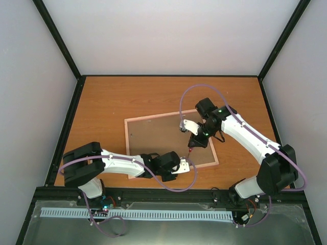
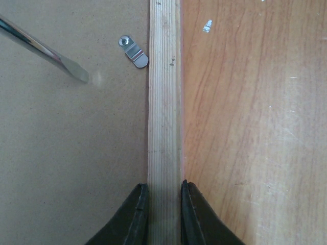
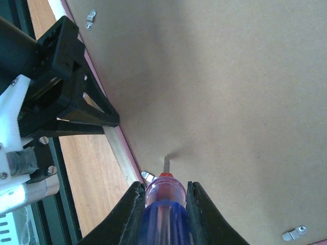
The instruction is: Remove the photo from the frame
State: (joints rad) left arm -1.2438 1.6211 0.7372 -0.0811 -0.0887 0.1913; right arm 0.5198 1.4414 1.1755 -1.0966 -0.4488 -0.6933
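Note:
The pink frame point(image 1: 153, 119) lies face down on the table, its brown board back point(image 1: 158, 138) upward. The photo is hidden beneath the board. My left gripper point(image 2: 164, 196) is shut on the frame's wooden near rail point(image 2: 163, 102), one finger on each side of it. Its black fingers point(image 3: 82, 109) show at that rail in the right wrist view. My right gripper point(image 3: 164, 189) is shut on a blue-handled screwdriver point(image 3: 164, 206), held steeply. The blade tip point(image 2: 76, 73) hovers closely above the board just beside a metal turn clip point(image 2: 134, 51) at the rail.
More metal clips point(image 3: 91, 19) point(image 3: 295, 233) sit along the board's other edges. Orange wooden tabletop point(image 2: 245, 127) surrounds the frame. Black posts and grey walls enclose the table, and the arm bases stand at the near edge point(image 1: 153, 196).

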